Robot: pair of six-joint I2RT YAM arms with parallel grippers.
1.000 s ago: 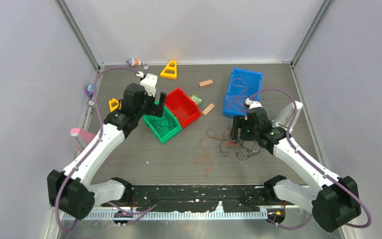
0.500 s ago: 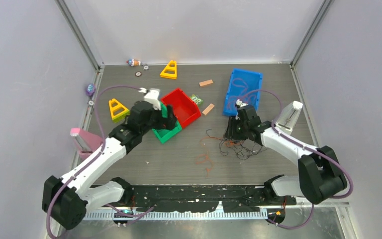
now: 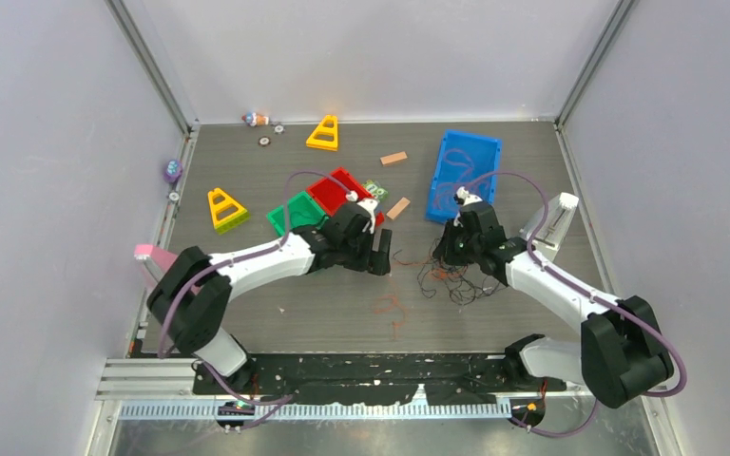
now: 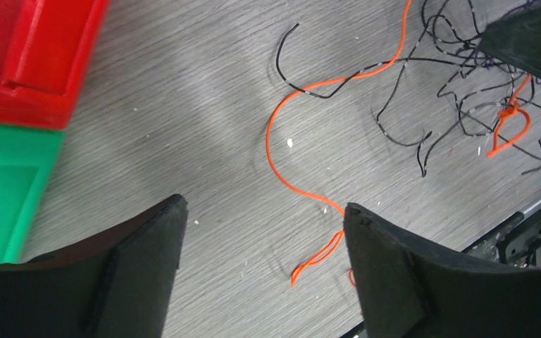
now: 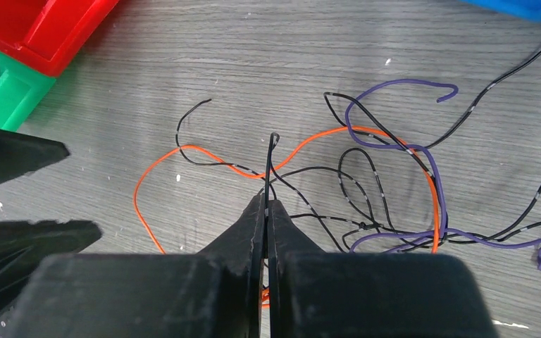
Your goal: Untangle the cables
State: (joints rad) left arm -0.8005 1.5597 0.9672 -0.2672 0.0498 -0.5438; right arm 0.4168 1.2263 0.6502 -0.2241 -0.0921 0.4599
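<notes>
The cables [image 3: 449,277] lie in a loose tangle on the table's middle right: thin black, orange and purple strands. My right gripper [image 5: 267,202] is down on the tangle's left part, shut on a black cable [image 5: 270,151] whose end sticks up out of the tips. An orange cable [image 5: 310,144] and a purple cable [image 5: 394,84] loop around it. My left gripper [image 4: 264,205] hovers open just left of the tangle, nothing between its fingers. An orange cable [image 4: 275,141] runs under it, and a doubled orange end lies by the right finger [image 4: 380,260].
A red bin [image 3: 337,190] and a green bin [image 3: 290,211] stand behind the left arm. A blue bin [image 3: 464,171] holding some cable lies behind the right arm. Yellow triangles [image 3: 323,133] [image 3: 225,207] and wooden blocks [image 3: 394,159] [image 3: 398,208] are scattered at the back.
My left arm swung from the green bin rightwards to the edge of the tangle, its jaws a little narrower. My right gripper lowered and shut on the black cable.
</notes>
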